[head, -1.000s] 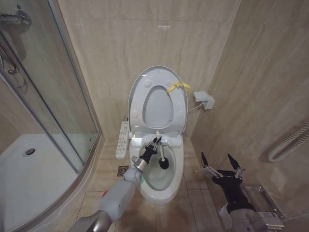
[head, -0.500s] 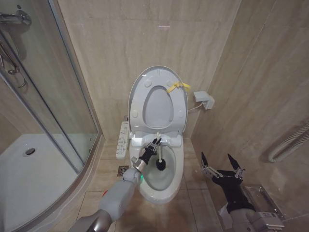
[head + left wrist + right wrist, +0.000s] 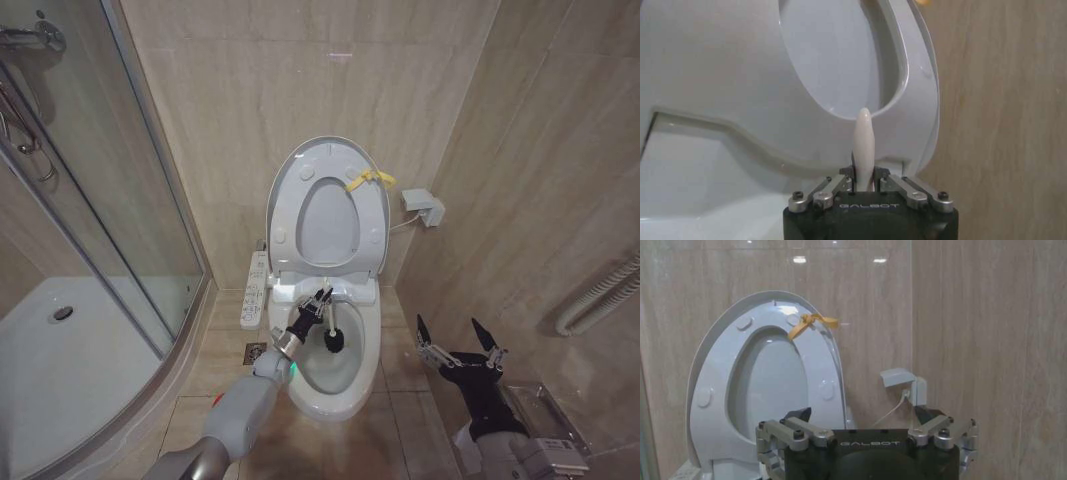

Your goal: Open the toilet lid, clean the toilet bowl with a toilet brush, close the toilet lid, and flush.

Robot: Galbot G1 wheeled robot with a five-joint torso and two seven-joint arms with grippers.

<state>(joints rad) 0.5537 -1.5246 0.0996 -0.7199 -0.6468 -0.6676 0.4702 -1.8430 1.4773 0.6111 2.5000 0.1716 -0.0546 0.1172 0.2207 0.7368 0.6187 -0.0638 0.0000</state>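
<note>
**Left gripper clamps the brush over the open bowl**

Left gripper [image 3: 321,299] is closed tight on the thin white handle of the toilet brush [image 3: 331,328], its fingers pinched together around the shaft. In the left wrist view the same gripper [image 3: 865,179] shows the handle rising straight out from between the fingers, its rounded tip free of them. Below and just beyond the gripper, the black bristle head sits inside the toilet bowl [image 3: 350,385], against the back part of the basin; whether the bristles press on the ceramic I cannot tell. Behind and above the gripper, the toilet lid [image 3: 290,180] stands raised against the tiled wall [image 3: 230,110] with the seat ring folded up in front of it, a yellow strap loop [image 3: 366,180] hanging near the top edge.

To the left of the gripper, a narrow white button panel [image 3: 253,290] sits beside the toilet. Well apart to the right, the right gripper [image 3: 460,338] hangs idle, fingers spread wide and holding nothing, facing the raised lid [image 3: 713,340].
</note>
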